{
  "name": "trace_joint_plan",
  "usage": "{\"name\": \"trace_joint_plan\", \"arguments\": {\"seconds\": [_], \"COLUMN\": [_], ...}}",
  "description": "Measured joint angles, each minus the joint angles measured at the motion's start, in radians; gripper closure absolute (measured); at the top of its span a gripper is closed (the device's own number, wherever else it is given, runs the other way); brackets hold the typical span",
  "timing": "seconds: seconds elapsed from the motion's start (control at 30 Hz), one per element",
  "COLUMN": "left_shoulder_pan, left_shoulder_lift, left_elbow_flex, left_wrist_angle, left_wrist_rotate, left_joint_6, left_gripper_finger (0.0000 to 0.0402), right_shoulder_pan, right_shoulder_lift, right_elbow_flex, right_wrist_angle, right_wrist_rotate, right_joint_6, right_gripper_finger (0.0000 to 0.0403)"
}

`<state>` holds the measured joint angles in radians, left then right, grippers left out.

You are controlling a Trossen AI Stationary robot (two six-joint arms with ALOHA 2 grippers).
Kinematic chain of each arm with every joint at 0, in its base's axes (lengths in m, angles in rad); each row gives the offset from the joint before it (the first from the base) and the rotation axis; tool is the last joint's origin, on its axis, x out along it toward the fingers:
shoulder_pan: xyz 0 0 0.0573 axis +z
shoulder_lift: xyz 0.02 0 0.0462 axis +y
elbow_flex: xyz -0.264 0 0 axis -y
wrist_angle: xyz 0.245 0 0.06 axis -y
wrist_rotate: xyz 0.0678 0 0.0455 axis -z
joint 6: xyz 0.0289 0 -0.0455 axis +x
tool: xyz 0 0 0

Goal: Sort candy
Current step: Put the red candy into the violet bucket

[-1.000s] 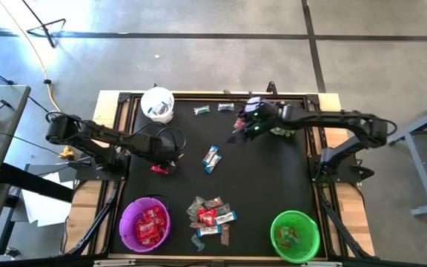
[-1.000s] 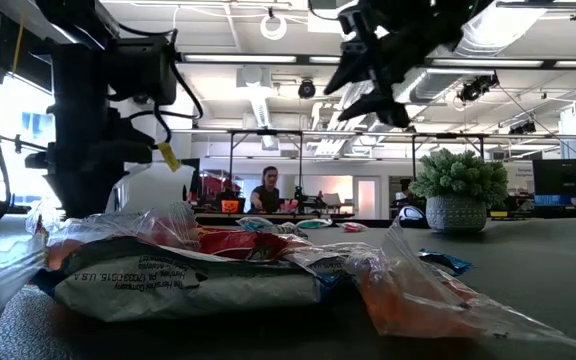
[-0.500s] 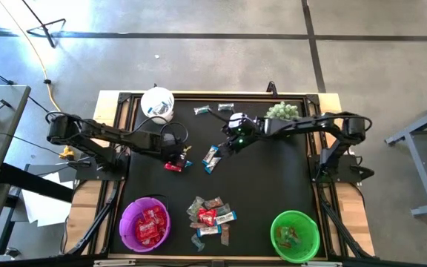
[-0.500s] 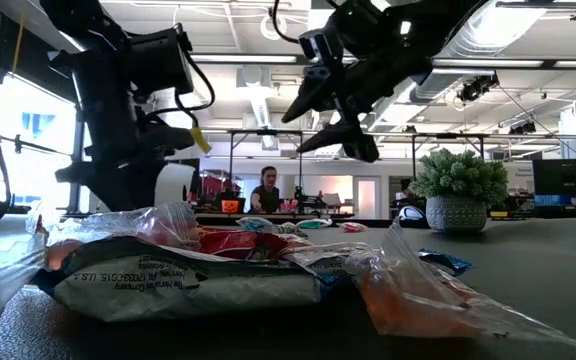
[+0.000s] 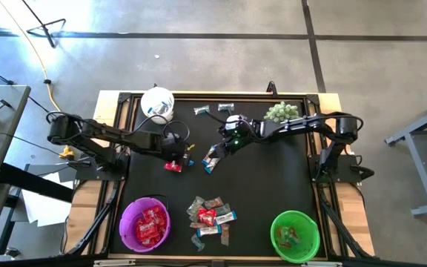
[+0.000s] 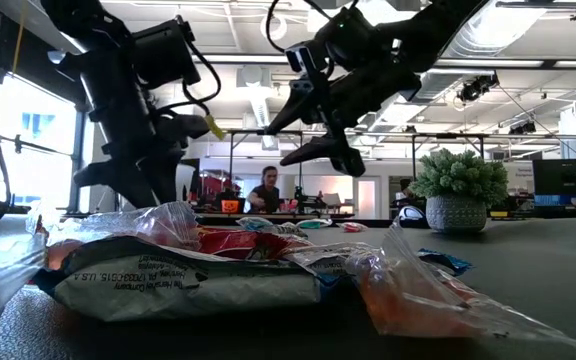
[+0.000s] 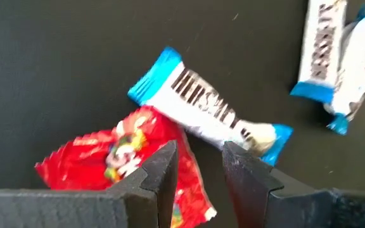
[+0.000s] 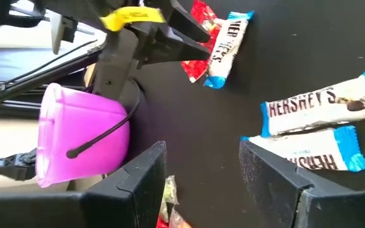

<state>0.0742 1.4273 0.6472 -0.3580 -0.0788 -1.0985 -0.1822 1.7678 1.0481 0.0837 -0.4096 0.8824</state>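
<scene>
My left gripper (image 7: 199, 171) is open and points steeply down over a shiny red packet (image 7: 122, 158). A blue-and-white bar (image 7: 208, 111) lies against that packet's far side. My right gripper (image 8: 201, 164) is open and hangs above the table, slanting down. It is close to two more blue-and-white bars (image 8: 319, 126) that lie side by side near the table's middle (image 5: 212, 158). In the high view my left gripper (image 5: 175, 156) is left of them and my right gripper (image 5: 219, 147) just beyond them. A pile of mixed candy (image 5: 210, 216) lies at the near edge. My left gripper has one finger (image 7: 163, 168) over the red packet's near edge (image 7: 189, 202). Whether it touches the packet I cannot tell.
A white bowl (image 5: 157, 104) stands at the far left, a purple bowl (image 5: 144, 224) with red packets at the near left, and a green bowl (image 5: 295, 236) at the near right. A spiky green plant (image 5: 282, 111) sits at the far right. Two small candies (image 5: 213, 109) lie near the far edge.
My right gripper has come down from beside the plant toward the table's left and near side, and hangs by the two bars, open throughout. My left gripper has shifted a little toward the table's right and tipped.
</scene>
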Motion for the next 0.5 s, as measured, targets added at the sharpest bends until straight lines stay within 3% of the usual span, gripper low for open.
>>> {"name": "trace_joint_plan", "arguments": {"seconds": [0.3, 0.5], "left_shoulder_pan": [-0.041, -0.077], "left_shoulder_lift": [-0.053, -0.153], "left_elbow_flex": [0.000, 0.001], "left_wrist_angle": [-0.080, -0.329], "left_wrist_rotate": [0.041, -0.045], "left_joint_6": [-0.019, -0.090], "left_gripper_finger": [0.0291, 0.0291], "right_shoulder_pan": [0.000, 0.000], "right_shoulder_lift": [-0.001, -0.002], "right_elbow_flex": [0.000, 0.000], "right_wrist_angle": [0.003, -0.002], "right_wrist_rotate": [-0.057, -0.066], "right_joint_6": [-0.010, -0.019], "right_gripper_finger": [0.0208, 0.0208]}}
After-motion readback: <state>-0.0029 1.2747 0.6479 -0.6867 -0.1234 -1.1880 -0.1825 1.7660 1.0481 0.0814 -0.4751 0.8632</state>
